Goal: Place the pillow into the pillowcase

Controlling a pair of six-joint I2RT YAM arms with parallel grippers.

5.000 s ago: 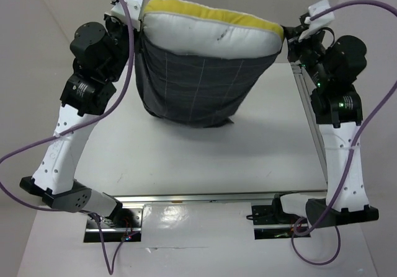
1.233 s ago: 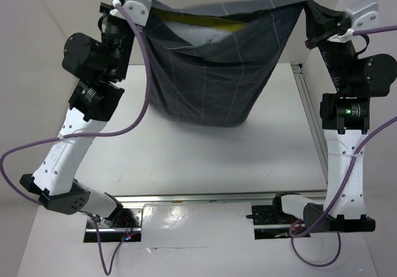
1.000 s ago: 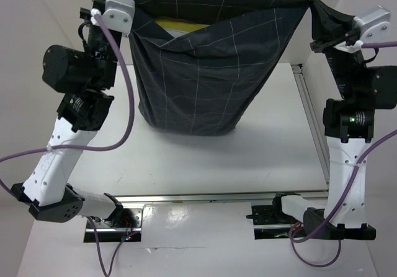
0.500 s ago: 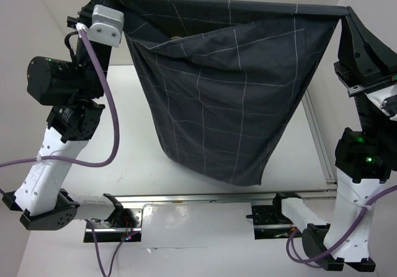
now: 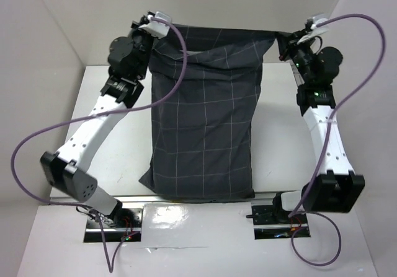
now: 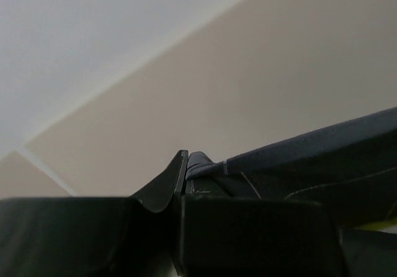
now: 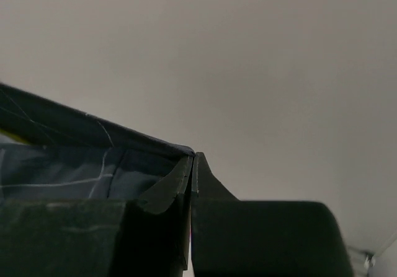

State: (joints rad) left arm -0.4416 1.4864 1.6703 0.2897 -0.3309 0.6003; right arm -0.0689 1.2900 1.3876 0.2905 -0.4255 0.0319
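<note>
Since the pillowcase (image 5: 205, 134) is looking limp and light, bulked only by the soft pillow (image 5: 193, 53), I am judging its mouth corners the best hold. My left claw (image 5: 154, 34) and right claw (image 5: 283, 41) are pinching shut on that hem, with the sack stretching between them and trailing below.
</note>
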